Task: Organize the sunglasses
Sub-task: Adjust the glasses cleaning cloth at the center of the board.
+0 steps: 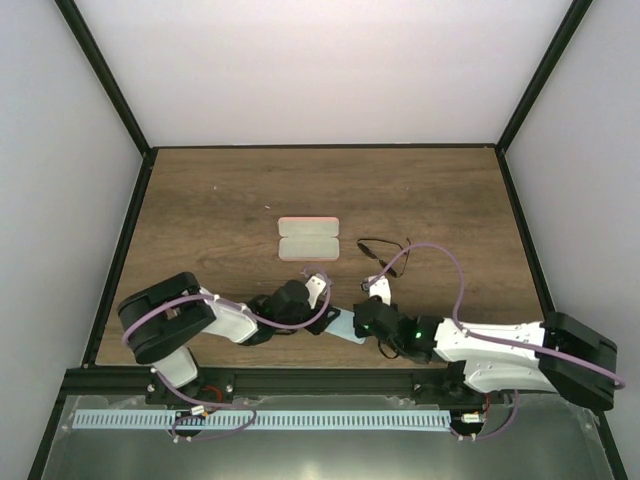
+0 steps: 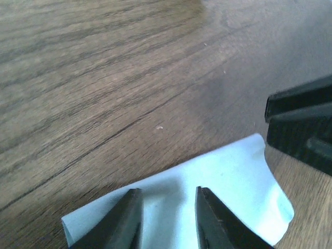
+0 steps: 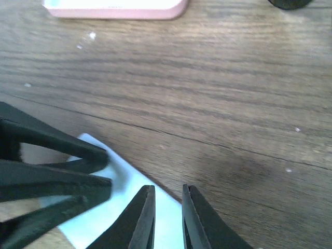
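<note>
The sunglasses [image 1: 383,248] were seen just right of the case [image 1: 308,238]. In front of the case, the left claw [image 2: 165,218] and right claw [image 3: 167,218] were set at the cloth [image 2: 228,176], and neither was clamped yet. An even lift was needed.

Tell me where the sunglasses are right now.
In the top view the sunglasses lie on the table right of centre, just right of the pink case and apart from it, beyond the right claw.
</note>
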`<state>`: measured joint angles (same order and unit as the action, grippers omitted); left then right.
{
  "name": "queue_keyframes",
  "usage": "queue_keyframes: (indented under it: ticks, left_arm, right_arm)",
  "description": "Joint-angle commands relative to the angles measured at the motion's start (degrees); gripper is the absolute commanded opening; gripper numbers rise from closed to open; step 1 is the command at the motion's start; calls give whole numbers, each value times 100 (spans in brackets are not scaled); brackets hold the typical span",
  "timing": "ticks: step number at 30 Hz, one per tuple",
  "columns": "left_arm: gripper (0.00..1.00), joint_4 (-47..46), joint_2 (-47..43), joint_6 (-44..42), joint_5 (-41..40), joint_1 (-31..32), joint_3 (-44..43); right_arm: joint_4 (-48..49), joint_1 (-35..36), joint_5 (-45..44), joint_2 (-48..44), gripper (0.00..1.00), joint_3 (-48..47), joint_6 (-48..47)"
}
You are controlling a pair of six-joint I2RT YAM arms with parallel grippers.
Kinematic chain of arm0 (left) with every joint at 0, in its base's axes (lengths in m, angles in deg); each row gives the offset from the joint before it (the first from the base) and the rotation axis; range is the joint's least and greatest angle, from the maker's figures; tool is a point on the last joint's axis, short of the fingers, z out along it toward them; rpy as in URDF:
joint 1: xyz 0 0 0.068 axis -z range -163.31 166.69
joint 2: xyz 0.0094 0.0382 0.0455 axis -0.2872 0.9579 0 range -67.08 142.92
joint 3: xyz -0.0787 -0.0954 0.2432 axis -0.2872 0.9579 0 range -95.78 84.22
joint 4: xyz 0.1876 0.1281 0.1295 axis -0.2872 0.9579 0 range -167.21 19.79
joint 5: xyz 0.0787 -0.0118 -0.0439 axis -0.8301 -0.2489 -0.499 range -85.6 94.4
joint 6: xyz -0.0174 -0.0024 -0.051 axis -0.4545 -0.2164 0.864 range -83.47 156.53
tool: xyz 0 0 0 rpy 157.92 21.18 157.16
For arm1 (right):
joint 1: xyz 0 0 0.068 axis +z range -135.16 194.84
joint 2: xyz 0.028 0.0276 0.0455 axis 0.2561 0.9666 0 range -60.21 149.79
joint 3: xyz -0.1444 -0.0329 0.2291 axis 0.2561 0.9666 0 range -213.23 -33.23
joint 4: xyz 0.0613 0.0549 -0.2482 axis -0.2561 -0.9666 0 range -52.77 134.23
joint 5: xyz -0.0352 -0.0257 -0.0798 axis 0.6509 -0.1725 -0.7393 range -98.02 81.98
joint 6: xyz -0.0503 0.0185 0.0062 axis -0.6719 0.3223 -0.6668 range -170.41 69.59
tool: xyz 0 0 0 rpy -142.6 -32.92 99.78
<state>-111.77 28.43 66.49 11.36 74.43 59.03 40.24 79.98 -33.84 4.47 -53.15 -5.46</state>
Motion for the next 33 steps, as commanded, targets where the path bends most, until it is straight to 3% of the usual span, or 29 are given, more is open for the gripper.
queue_keyframes:
  ticks: [1,5,8,20,33]
  left_arm:
    - [39,-8,-282,-196,152,-26,101]
    - [85,-108,-632,-207,30,-29,275]
    - [99,-168,-986,-55,-329,-34,465]
    - [100,303,-2639,398,-1615,-90,1233]
    - [100,538,-3090,106,-1430,-185,1326]
  right_arm:
    - [470,218,206,-317,16,157,-125]
    - [497,461,167,2,17,185,171]
    - [573,500,196,224,16,236,293]
    - [576,322,173,286,19,474,381]
    - [1278,-724,654,689,19,435,-384]
